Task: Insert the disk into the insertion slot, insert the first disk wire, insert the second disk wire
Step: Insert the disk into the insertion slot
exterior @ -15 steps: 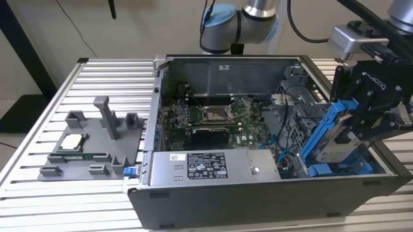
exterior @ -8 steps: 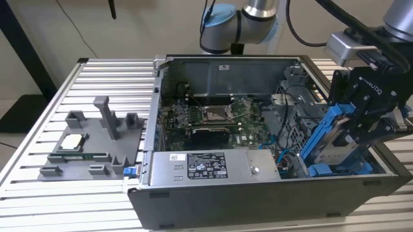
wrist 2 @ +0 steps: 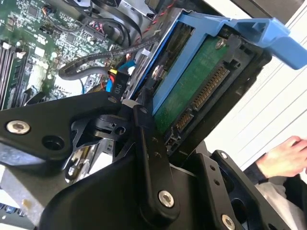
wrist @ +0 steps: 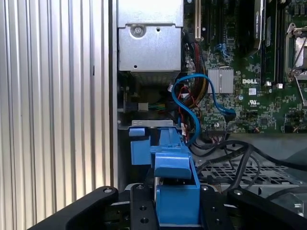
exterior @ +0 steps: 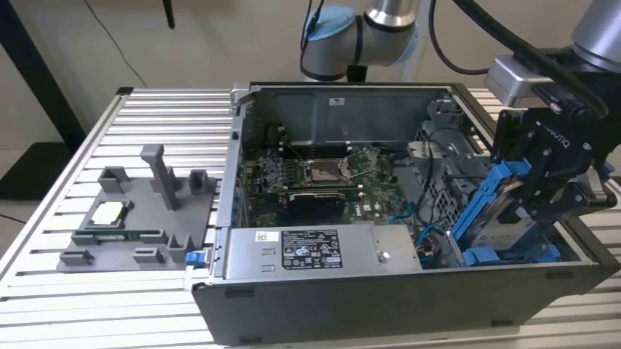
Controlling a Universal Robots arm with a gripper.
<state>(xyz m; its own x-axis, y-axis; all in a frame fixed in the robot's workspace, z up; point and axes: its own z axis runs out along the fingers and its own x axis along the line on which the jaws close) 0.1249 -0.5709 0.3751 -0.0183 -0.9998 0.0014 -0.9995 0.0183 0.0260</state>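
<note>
Clamped shut on the disk [exterior: 499, 229] by its blue carrier, at the gripper [exterior: 548, 200]; held tilted, lower end down inside the computer case [exterior: 388, 305] at the exterior view's right, upper end above the rim; connector edge bare in the second wrist view; judged mid first step, not yet seated; calls for squaring the carrier to its bay, clear of the looping blue cable [wrist: 194, 93] nearby.

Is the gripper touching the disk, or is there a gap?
Touching. In the first wrist view the gripper clamps the disk by its blue carrier from both sides, with no gap showing.
</note>
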